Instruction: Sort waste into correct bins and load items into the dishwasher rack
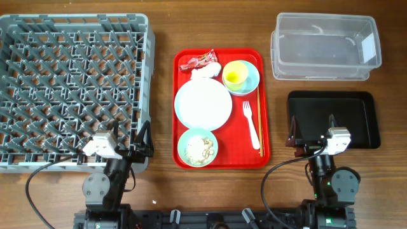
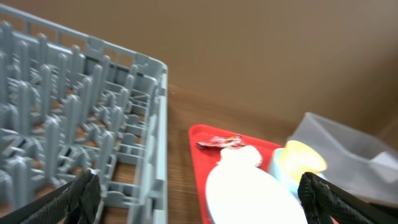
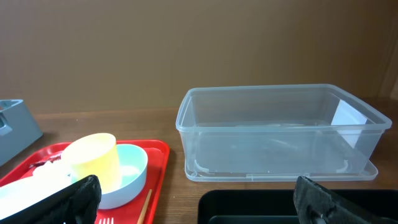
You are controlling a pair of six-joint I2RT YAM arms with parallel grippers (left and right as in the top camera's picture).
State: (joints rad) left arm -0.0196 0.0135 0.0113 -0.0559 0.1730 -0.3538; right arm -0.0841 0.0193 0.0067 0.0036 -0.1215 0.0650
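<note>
well — white label [image 1: 367,44] on clear tub [image 1: 318,46], red wrapper [image 1: 198,60] print — illegible

At the left wrist we see the plate [image 2: 249,193] blurred and cut by the bottom edge, the white blur above it perhaps the napkin [image 2: 244,155]; the rack [image 2: 74,124] runs off left.

A brown wood-grain bench [image 1: 162,95] carries four things directly. At its left lies a large square grey plastic lattice rack [image 1: 150,76]. In the middle, apart from the rack, lies a flat red rectangular plastic tray [image 1: 235,149]. At the right, a clear rectangular plastic tub [image 1: 324,44] sits toward the far edge, with a shallow black rectangular tray [image 1: 359,117] just nearer, close to it but apart.
</note>
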